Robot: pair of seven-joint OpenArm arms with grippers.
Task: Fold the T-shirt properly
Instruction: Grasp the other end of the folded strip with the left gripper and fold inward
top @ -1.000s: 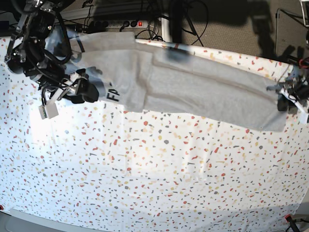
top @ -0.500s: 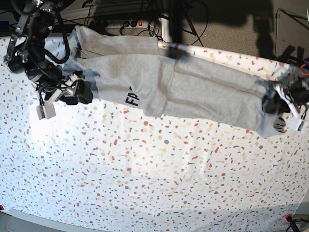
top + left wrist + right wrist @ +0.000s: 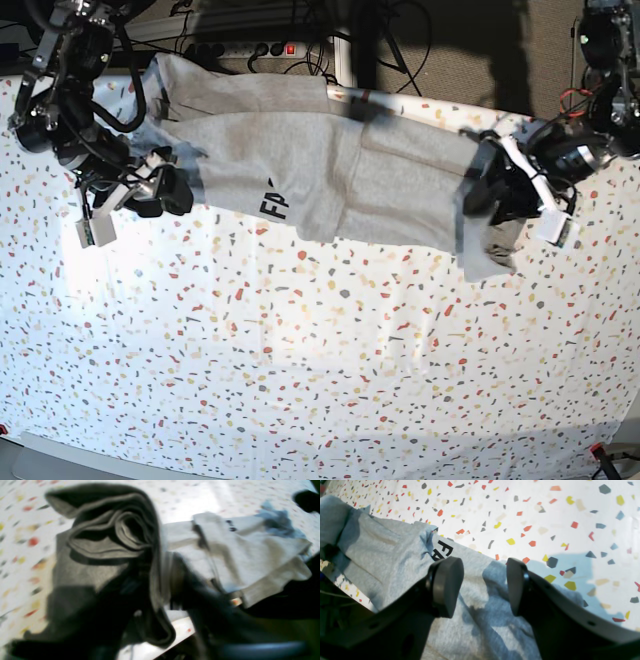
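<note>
Speckled tablecloth [image 3: 300,380], crumpled grey T-shirt [image 3: 330,170]

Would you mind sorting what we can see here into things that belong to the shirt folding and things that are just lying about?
Part of the job:
- T-shirt, grey, spread along the table's far edge
- left gripper, bunching the shirt's end
- right gripper, jaws open over the shirt

Just lying about:
- power strip and cables behind the table
- speckled tablecloth

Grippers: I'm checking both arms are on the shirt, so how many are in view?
2. The right gripper hovers open over the T-shirt beside its lettering; the left gripper holds the bunched opposite end.
</note>
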